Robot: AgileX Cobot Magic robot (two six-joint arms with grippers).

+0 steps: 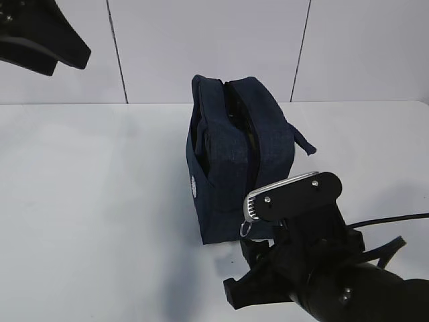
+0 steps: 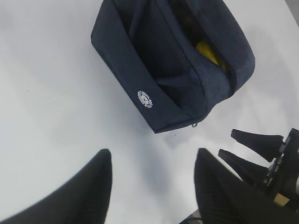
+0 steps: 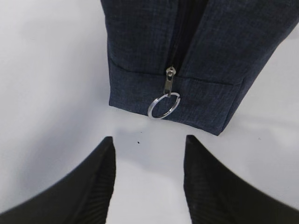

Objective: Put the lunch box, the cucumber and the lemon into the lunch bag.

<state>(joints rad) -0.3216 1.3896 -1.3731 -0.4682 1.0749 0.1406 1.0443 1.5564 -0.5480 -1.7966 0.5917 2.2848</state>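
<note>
Lunch bag (image 1: 238, 168): dark navy woven fabric, boxy with softened corners, standing upright on the smooth matte white table (image 1: 87, 201), about mid-table. Its top is parted along the zipper line; the two fabric halves stand apart, leaving a dark slot between them. A loop handle of the same cloth hangs off the far right side. A small round white printed emblem (image 2: 145, 99) sits low on the long side panel.

Left wrist view, looking down into the opening: a patch of bright yellow, smooth-skinned, shows inside near one end — the lemon (image 2: 209, 50). Cannot tell from any view whether the lunch box or the cucumber is inside; the interior is otherwise dark.

Right wrist view: the end panel of the bag shows a fine crosshatch weave and a black zipper track running down its centre. The small metal slider (image 3: 170, 79) sits low on that panel, with a thin silver ring pull (image 3: 164, 105) hanging from it, just above the bag's bottom edge.

Right gripper (image 3: 148, 179): black, ribbed-pad fingers spread moderately apart, empty, close to the ring pull but not touching it.

Left gripper (image 2: 152, 186): black tapered fingers likewise parted, holding nothing, raised well above the table and off to the bag's left.
</note>
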